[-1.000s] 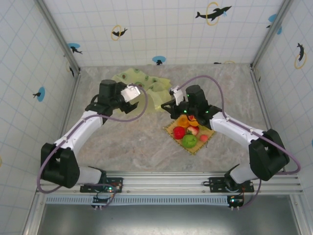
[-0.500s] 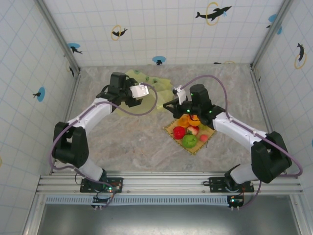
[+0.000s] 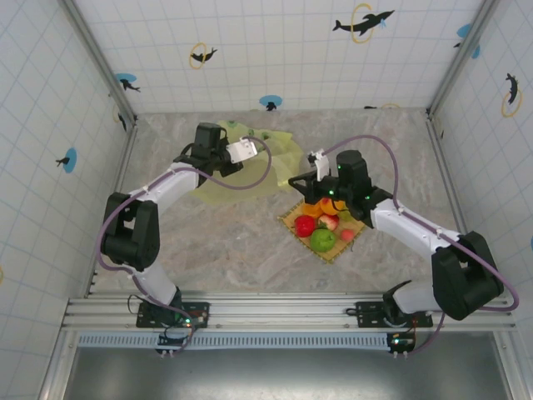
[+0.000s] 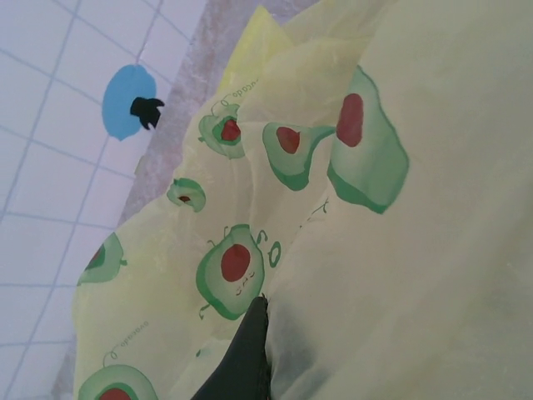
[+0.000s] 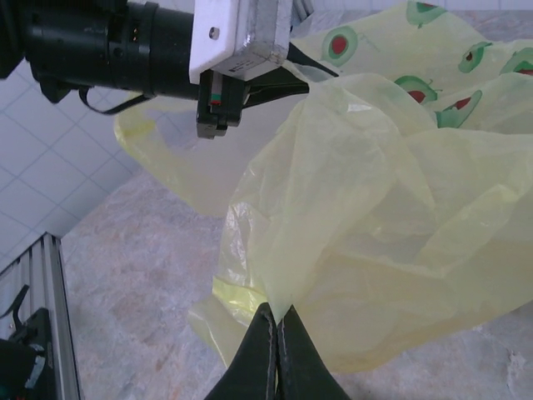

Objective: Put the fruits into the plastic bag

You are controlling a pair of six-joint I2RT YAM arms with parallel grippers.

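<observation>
Several fruits (image 3: 323, 240), red, green and orange among them, sit bunched on the woven mat (image 3: 340, 250) right of the table's (image 3: 233, 242) middle, the nearest of the loose things in the overhead view. Just beyond the mat's far-left edge the right gripper (image 3: 293, 180) meets the plastic bag (image 3: 275, 162), though from above its fingers are too small to read. The right wrist camera settles it: the right gripper (image 5: 276, 329) has its two dark fingers pressed together on a fold of the plastic bag (image 5: 375, 225), whose film rises and billows away from the pinch towards the far right. That same view shows the left gripper (image 5: 301, 77) reaching in from the left, its fingers closed on the bag's upper edge. Overhead, the left gripper (image 3: 254, 146) lies farther back and to the left, so the bag hangs spread between the two grippers, apart from the fruits. The left wrist camera shows one dark finger (image 4: 250, 354) tucked against the plastic bag (image 4: 416, 250), the avocado prints plain at close range, and beyond them the tiled far wall with a blue disc (image 4: 129, 102).
</observation>
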